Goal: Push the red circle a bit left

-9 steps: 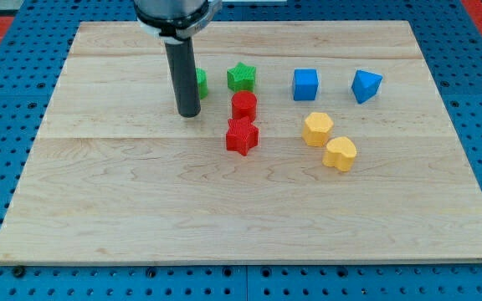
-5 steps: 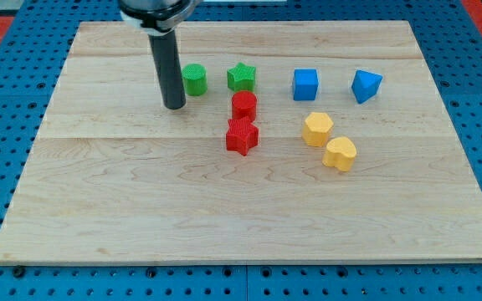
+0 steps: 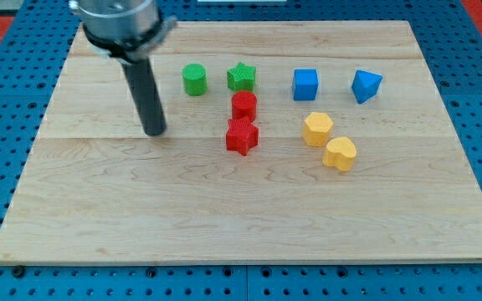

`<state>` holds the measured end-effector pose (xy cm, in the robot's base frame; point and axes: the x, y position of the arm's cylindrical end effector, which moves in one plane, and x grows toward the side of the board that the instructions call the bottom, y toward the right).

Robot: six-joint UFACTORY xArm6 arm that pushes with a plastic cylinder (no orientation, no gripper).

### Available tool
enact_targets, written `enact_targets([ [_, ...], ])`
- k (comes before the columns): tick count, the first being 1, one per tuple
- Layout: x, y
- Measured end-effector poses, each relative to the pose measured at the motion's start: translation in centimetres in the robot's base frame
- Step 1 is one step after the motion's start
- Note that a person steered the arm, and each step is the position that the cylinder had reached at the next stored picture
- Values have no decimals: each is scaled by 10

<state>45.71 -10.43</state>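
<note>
The red circle [image 3: 243, 105] sits near the board's middle, just above the red star [image 3: 242, 135] and touching it or nearly so. My tip [image 3: 155, 131] rests on the board well to the view's left of both red blocks, clear of every block. The green circle [image 3: 194, 79] is up and to the right of the tip. The green star [image 3: 241, 77] stands just above the red circle.
A blue cube [image 3: 305, 84] and a second, tilted blue block [image 3: 366, 85] lie at the upper right. A yellow hexagon [image 3: 317, 129] and a yellow heart [image 3: 340, 154] lie right of the red star. The wooden board [image 3: 99, 217] ends in blue pegboard all around.
My tip has moved to the view's left and a little down, away from the green circle, which is now fully uncovered. No block has moved.
</note>
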Motion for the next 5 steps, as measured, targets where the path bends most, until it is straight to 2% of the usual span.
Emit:
enact_targets([
  [1, 84, 26],
  [2, 83, 102],
  [3, 50, 158],
  [5, 12, 153],
])
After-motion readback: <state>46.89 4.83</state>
